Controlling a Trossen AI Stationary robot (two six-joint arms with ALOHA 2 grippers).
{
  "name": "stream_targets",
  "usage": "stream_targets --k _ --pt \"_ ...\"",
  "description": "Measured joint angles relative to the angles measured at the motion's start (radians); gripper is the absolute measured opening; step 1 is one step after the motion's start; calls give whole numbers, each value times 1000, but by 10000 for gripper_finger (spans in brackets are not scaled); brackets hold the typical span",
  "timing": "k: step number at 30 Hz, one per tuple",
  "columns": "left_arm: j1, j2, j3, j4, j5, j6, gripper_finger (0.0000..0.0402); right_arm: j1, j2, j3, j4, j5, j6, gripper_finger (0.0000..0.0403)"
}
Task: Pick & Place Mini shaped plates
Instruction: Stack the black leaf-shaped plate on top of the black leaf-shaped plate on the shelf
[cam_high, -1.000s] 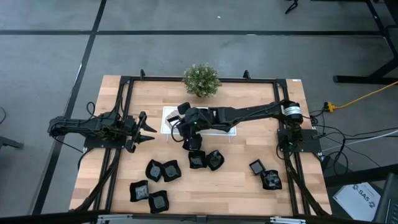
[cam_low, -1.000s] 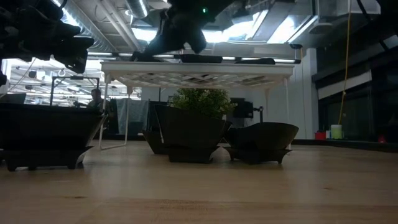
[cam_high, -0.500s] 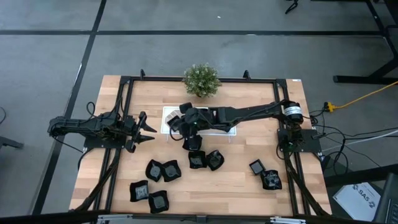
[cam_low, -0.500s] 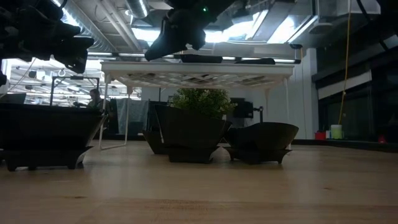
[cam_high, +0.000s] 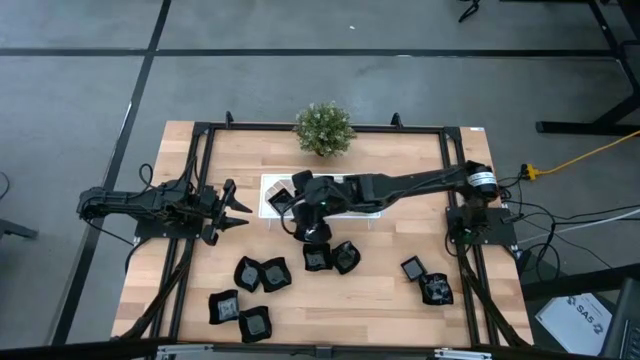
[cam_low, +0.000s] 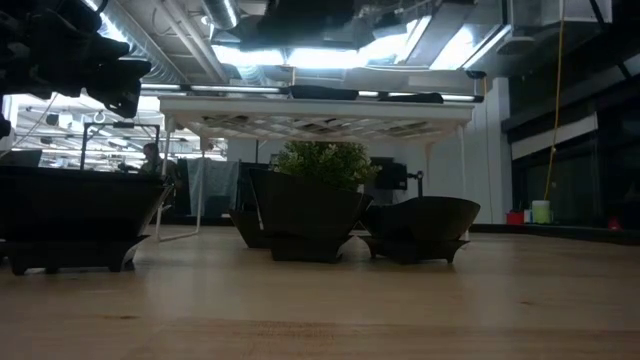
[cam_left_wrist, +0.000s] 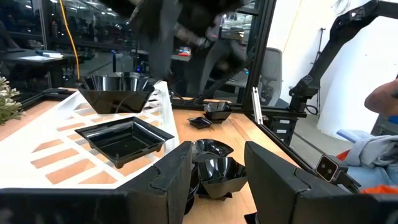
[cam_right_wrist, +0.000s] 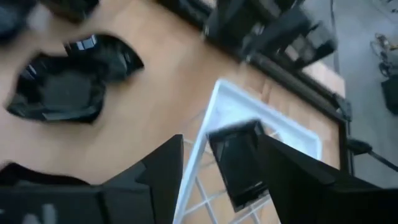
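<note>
Right around the middle of the overhead frame, the right gripper is hanging over the left end of the white tray, just above the nearest plate on the desk. Its own wrist view shows the jaws spread apart with nothing between them, and a square plate sitting on the tray between the two fingers. So my read is that one is delivered and the next pickup is the job now.

The rest of the plates are loose on the wood: three right below centre, a cluster of four at lower left, and two at lower right. At least two plates are already on the tray, going by the left wrist view.

If I were driving: come down straight over one plate's rim rather than its middle, since these things are glossy and flared and will probably squirt out of a sloppy pinch. Take the closest one first, and watch the neighbour touching it, or you'll drag both.

The left gripper is parked at middle left, jaws apart, holding nothing.
</note>
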Motion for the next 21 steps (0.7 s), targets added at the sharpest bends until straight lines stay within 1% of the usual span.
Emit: stream_targets --k 7,10,14,16,21 --pt "0 0 0 0 0 0 143 66 -78 0 -97 0 58 205" --pt "0 0 0 0 0 0 143 110 -86 0 -137 3 75 205" --pt "0 0 0 0 0 0 143 173 -89 -1 -211 95 77 205" --pt "0 0 0 0 0 0 143 199 -93 -1 -249 124 81 205" --pt "0 0 0 0 0 0 143 247 -95 -1 -333 120 147 205"
